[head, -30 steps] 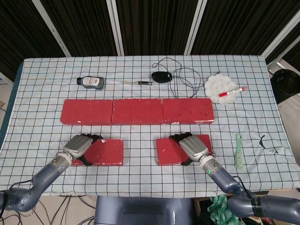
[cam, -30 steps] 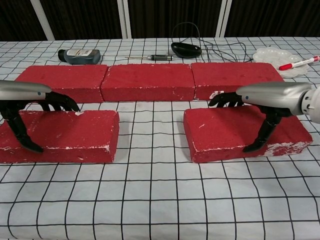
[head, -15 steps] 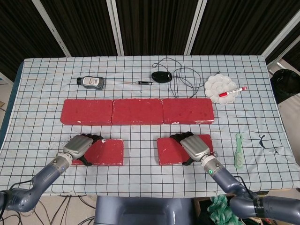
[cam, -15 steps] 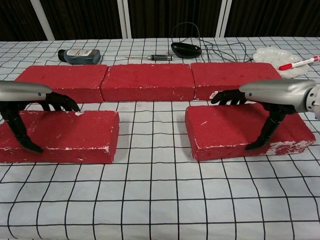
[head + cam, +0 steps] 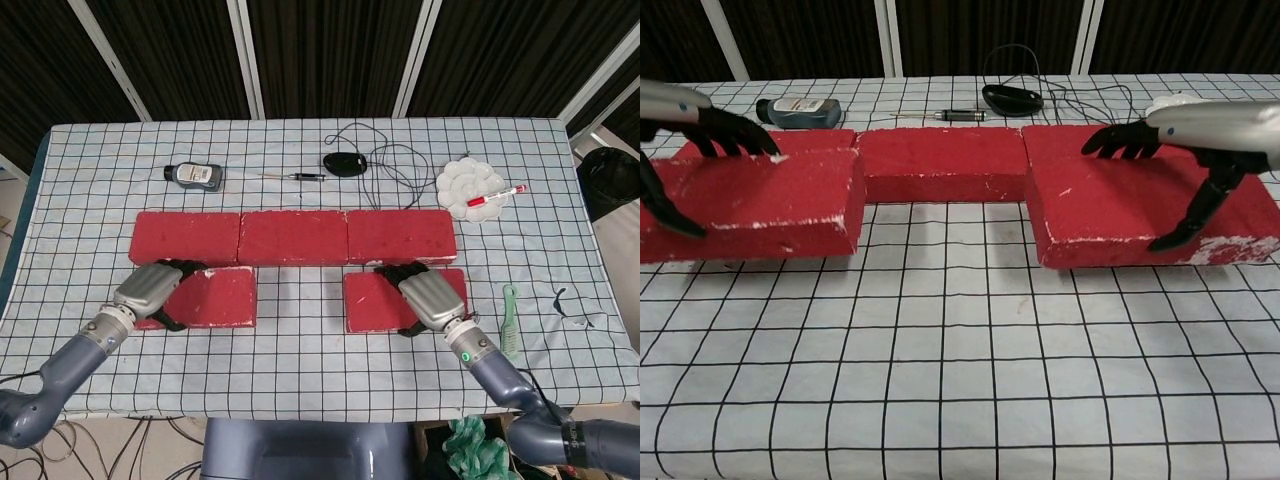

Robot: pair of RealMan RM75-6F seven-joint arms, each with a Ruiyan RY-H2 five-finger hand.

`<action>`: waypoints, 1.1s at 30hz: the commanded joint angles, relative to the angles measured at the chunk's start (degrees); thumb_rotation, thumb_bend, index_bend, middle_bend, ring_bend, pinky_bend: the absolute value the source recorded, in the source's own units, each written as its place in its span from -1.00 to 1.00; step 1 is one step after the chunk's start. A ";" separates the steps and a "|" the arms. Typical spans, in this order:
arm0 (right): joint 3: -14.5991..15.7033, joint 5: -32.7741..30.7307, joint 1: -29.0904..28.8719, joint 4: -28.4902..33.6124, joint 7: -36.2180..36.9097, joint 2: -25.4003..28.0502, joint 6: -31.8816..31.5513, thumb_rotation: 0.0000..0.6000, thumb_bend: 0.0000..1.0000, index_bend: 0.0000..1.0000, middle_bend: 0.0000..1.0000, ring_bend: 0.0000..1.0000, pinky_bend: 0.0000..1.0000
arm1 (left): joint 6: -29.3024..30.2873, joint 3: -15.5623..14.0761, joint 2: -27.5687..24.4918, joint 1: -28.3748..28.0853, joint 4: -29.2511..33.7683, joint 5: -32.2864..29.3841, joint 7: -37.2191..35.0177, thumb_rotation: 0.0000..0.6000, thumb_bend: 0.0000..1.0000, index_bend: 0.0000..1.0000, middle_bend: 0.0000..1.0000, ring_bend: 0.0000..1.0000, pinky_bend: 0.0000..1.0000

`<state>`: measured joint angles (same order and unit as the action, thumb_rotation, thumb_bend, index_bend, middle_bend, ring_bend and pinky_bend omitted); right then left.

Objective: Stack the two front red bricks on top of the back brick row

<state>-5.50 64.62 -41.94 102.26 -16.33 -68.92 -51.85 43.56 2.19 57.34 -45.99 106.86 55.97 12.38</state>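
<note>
Just in front of the back brick row (image 5: 293,238), both front bricks are up off the checked cloth (image 5: 300,375) and being carried toward it. The left hand (image 5: 148,288) grips the left brick (image 5: 208,296) with its fingers hooked over the far edge and the thumb pressed on the near face. The right hand (image 5: 428,299) clamps the right brick (image 5: 385,301) the same way. Neither brick sits on the row yet, so I'd judge the job roughly half done. The grasp and lift are made. Carrying each brick over the row, setting it down and letting go are left.

From the head view the two bricks seem almost to touch the row's front edge, and you could not say for sure that they are in the air. The chest view settles it: the left brick (image 5: 750,203) and right brick (image 5: 1145,212) hang clear of the cloth, their tops about level with the row (image 5: 940,163) or a bit above, partly hiding its end bricks. It also shows each thumb on the near face, which the head view shows at the brick's near edge too. Only the head view shows how each brick lines up with the row along its length. It also shows things behind the row, such as the palette (image 5: 470,186) and bottle (image 5: 195,176), well out of the way.
</note>
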 commanded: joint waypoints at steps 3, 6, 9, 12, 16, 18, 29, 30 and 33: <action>-3.98 -2.53 -2.25 3.20 0.57 6.91 1.93 1.00 -0.67 -0.77 -0.62 -0.66 -0.67 | -2.90 4.59 -5.13 -3.82 -1.31 -0.62 -1.63 1.00 -0.45 -0.70 -0.51 -0.71 -0.49; -6.09 -4.75 -4.56 2.27 1.99 8.05 4.97 1.00 -0.67 -0.77 -0.62 -0.65 -0.67 | -6.45 5.64 -5.07 -6.73 -3.91 -3.37 -1.53 1.00 -0.45 -0.70 -0.51 -0.71 -0.50; -7.42 -6.76 -7.03 0.17 4.29 8.00 9.56 1.00 -0.67 -0.77 -0.62 -0.65 -0.67 | -9.74 6.15 -3.48 -9.48 -7.62 -5.52 -1.39 1.00 -0.45 -0.70 -0.52 -0.74 -0.51; -8.44 -8.54 -10.17 -4.61 5.07 6.16 13.32 1.00 -0.67 -0.77 -0.62 -0.64 -0.67 | -12.48 6.78 -0.58 -12.09 -12.46 -7.16 -1.92 1.00 -0.45 -0.70 -0.52 -0.75 -0.52; -9.51 -10.25 -13.21 -10.30 5.64 3.35 15.67 1.00 -0.67 -0.77 -0.62 -0.64 -0.67 | -15.14 7.17 2.77 -14.46 -17.51 -7.89 -2.65 1.00 -0.45 -0.70 -0.52 -0.75 -0.52; -9.76 -11.29 -15.05 -13.59 5.33 1.74 17.14 1.00 -0.66 -0.77 -0.62 -0.63 -0.67 | -16.07 7.34 4.63 -15.44 -20.14 -7.99 -3.01 1.00 -0.45 -0.70 -0.52 -0.75 -0.52; -9.17 -20.63 -24.23 -25.11 5.94 -4.93 25.80 1.00 -0.66 -0.78 -0.62 -0.63 -0.67 | -20.97 7.59 11.81 -17.95 -30.23 -7.16 -7.03 1.00 -0.45 -0.70 -0.52 -0.75 -0.53; -9.09 -20.89 -24.50 -25.26 5.94 -5.19 25.90 1.00 -0.66 -0.78 -0.62 -0.63 -0.67 | -21.06 7.61 11.98 -17.94 -30.51 -7.03 -7.22 1.00 -0.45 -0.70 -0.52 -0.75 -0.53; -8.37 -22.52 -26.13 -26.57 5.75 -6.59 26.67 1.00 -0.66 -0.78 -0.62 -0.63 -0.67 | -21.53 7.65 12.84 -17.84 -32.02 -6.07 -8.14 1.00 -0.45 -0.70 -0.52 -0.75 -0.54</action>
<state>-14.22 42.55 -67.60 76.18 -10.48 -75.03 -25.55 22.25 9.77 69.86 -63.84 75.23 49.56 4.58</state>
